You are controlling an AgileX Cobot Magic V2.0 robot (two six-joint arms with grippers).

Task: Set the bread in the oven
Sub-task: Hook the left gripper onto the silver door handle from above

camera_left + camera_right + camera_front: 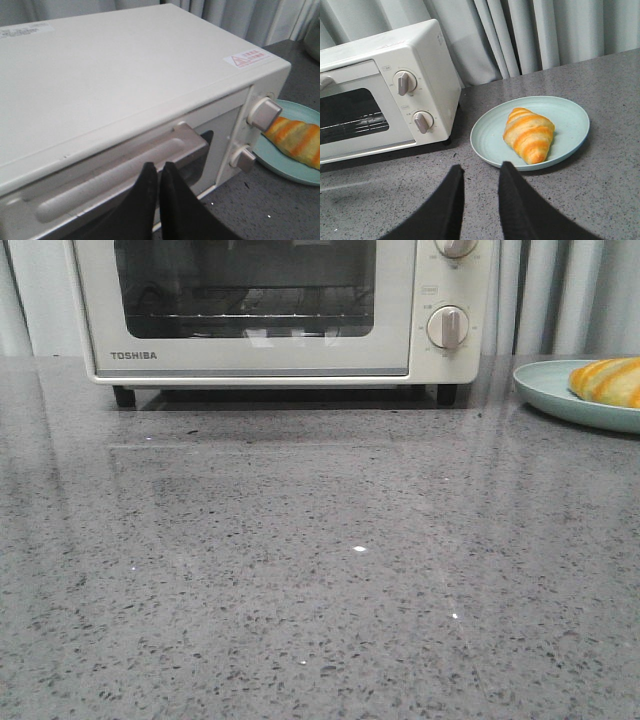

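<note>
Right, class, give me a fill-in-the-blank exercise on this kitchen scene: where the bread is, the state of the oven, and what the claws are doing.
1. The bread lies on a pale teal ____.
2. The oven door is ____.
3. The left claw is at the oven's door ____.
4. The right claw holds ____.

Missing words: plate; closed; handle; nothing

oven (270,310): cream, door shut, 12 o'clock on counter | bread (529,133): orange-striped croissant, lying on plate (570,115), 2 o'clock
</note>
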